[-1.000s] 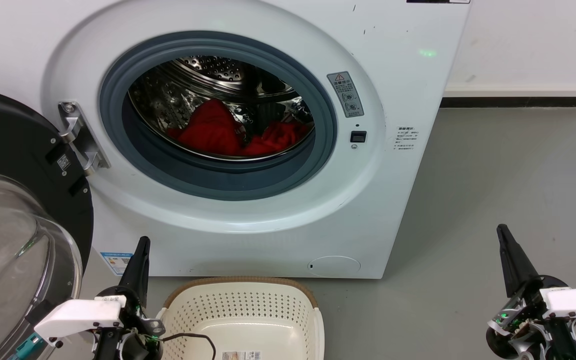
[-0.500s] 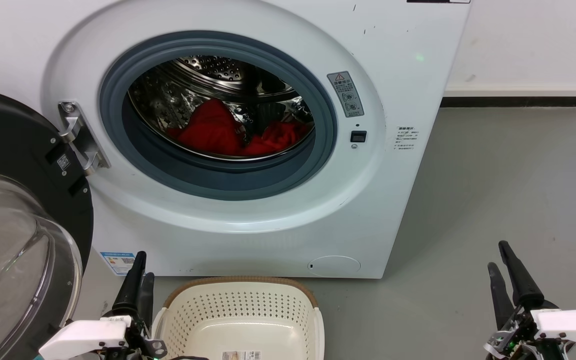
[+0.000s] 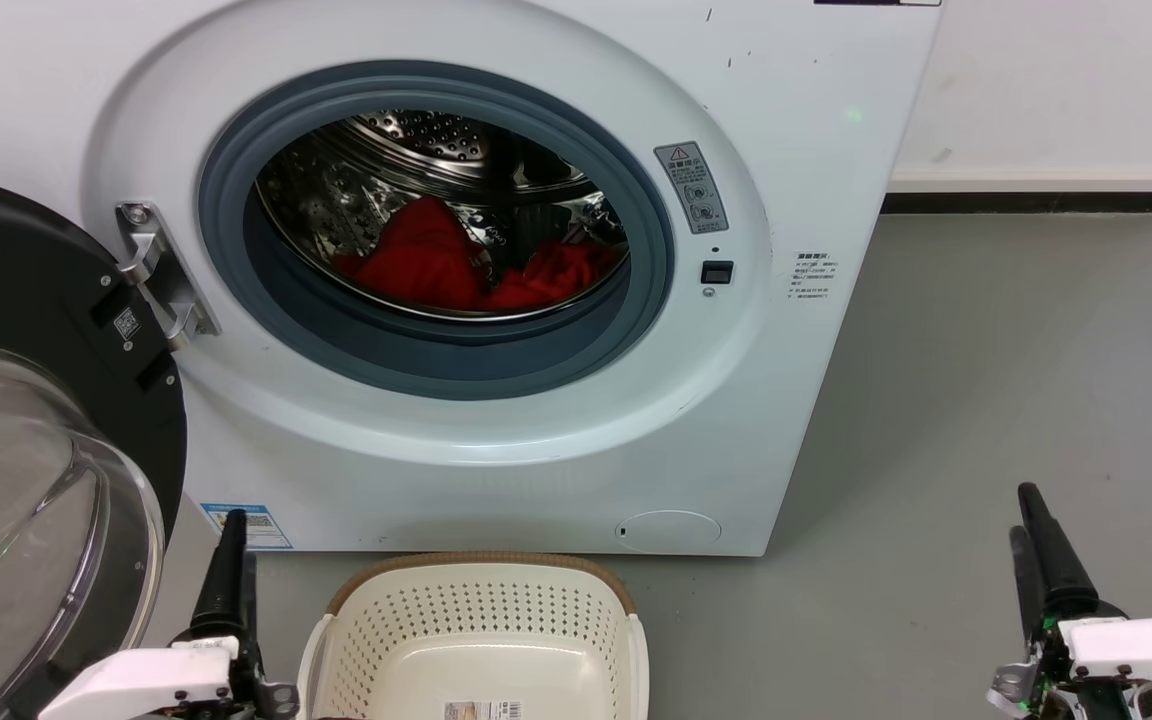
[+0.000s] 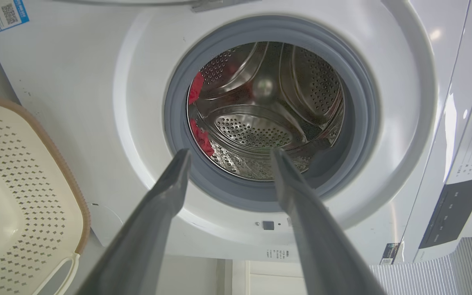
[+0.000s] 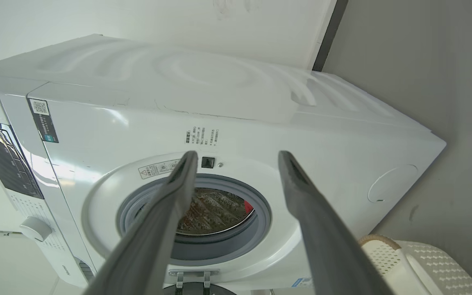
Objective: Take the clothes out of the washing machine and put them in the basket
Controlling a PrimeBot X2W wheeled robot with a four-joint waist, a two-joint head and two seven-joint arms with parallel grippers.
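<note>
Holds left tool (image 3: 239, 540) and right tool (image 3: 1022, 510) low over the floor (image 3: 986, 350), both spread wide, empty. Finds the red clothes (image 3: 436, 265) heaped crosswise on the bottom of the drum (image 3: 416, 135) in the washing machine (image 3: 786, 150), above and ahead, nearer the left tool. Has the basket (image 3: 476, 562) beside it.

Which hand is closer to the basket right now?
The left hand, just beside the left rim of the basket; the right hand stands far off on the basket's other side.
</note>
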